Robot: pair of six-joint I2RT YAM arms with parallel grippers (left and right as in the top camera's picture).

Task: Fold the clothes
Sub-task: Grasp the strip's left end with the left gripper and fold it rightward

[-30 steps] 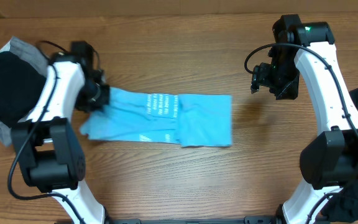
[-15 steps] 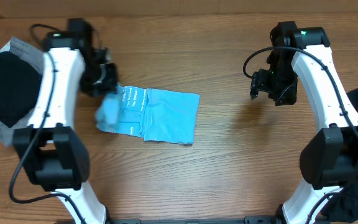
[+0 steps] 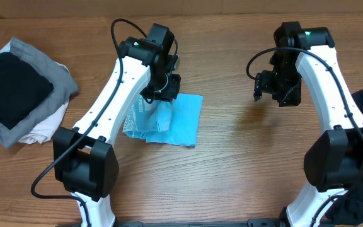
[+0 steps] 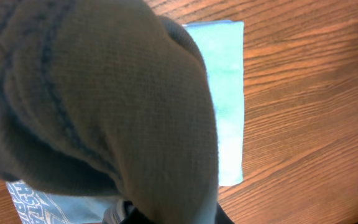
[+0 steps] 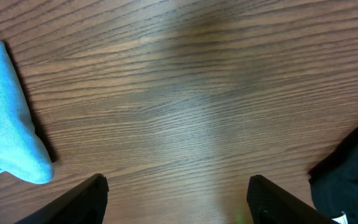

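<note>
The left gripper [image 3: 162, 94], nearly closed with its grip hidden, is hanging over the folded blue T-shirt's [image 3: 183, 121] upper left on the counter [image 3: 244, 164], while the right gripper [image 5: 180, 196] is waiting well apart, wide open and empty.

The counter [image 3: 244, 164] is brown wood with a fine, dark grain that runs left to right across the overhead view. Its surface looks flat and smooth. In the right wrist view a paler band of sheen crosses the grain from top to bottom. Along the counter's far edge, at the top of the overhead view, lies a pale tan strip [image 3: 232, 5].
</note>
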